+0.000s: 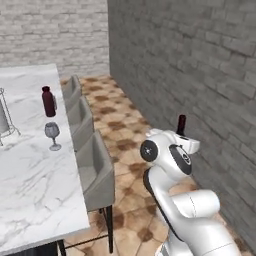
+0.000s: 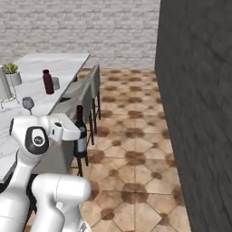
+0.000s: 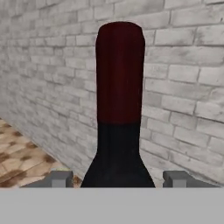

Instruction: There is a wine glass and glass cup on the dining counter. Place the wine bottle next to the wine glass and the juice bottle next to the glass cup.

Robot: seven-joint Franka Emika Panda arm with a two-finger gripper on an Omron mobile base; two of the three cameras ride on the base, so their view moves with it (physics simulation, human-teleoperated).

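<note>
Gripper (image 3: 117, 177) clamps the wine bottle (image 2: 80, 136) upright by its upper body, carried over the tiled floor beside the stools, prob. so it can go down standing next to the wine glass (image 1: 52, 134) on the dining counter (image 1: 30, 185). Juice bottle (image 1: 48, 101) already stands farther along the slab w/ the glass cup (image 2: 55, 83) just behind it. Bottle's base & label are cut off in hand view, and the arm hides most of it in left base view.

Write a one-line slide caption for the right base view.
Gripper carries the wine bottle upright over the tiled floor, beside the dining counter holding the juice bottle and wine glass.
</note>
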